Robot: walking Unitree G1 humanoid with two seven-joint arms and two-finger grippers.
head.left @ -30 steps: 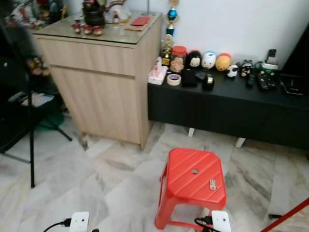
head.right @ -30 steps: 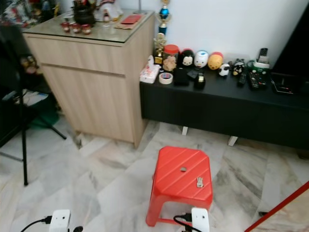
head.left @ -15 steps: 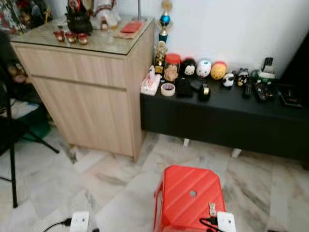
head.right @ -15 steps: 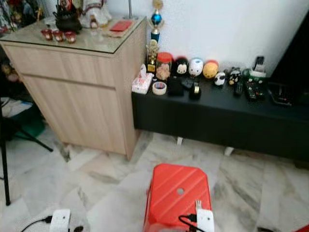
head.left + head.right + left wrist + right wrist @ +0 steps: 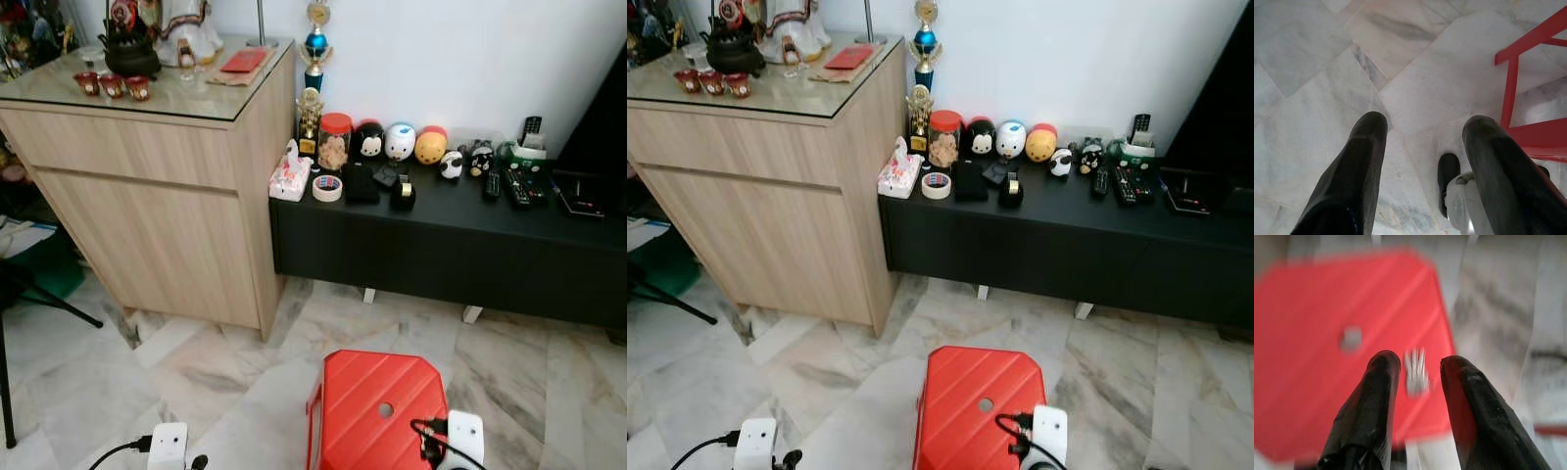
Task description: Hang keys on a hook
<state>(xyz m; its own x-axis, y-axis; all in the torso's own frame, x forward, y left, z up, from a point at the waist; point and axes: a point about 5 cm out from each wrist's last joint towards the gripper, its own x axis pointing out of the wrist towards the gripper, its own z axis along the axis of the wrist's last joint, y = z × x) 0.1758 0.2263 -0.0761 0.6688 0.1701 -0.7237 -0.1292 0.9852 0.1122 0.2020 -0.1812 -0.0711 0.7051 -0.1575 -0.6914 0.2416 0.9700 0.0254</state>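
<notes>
While keys [image 5: 1416, 372] lie ungrasped on red stool [image 5: 367, 387]: right pincer [image 5: 1419, 366] spread above them, left pincer [image 5: 1425, 132] spread, idle; pickup, hanging pending

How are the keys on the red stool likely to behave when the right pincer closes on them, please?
The keys look small, thin and metallic, so probably light but slippery. They lie flat on the red stool, whose ribbed plastic top may let them skid if nudged. The open right pincer hangs above them; the blur hides any ring.
</notes>
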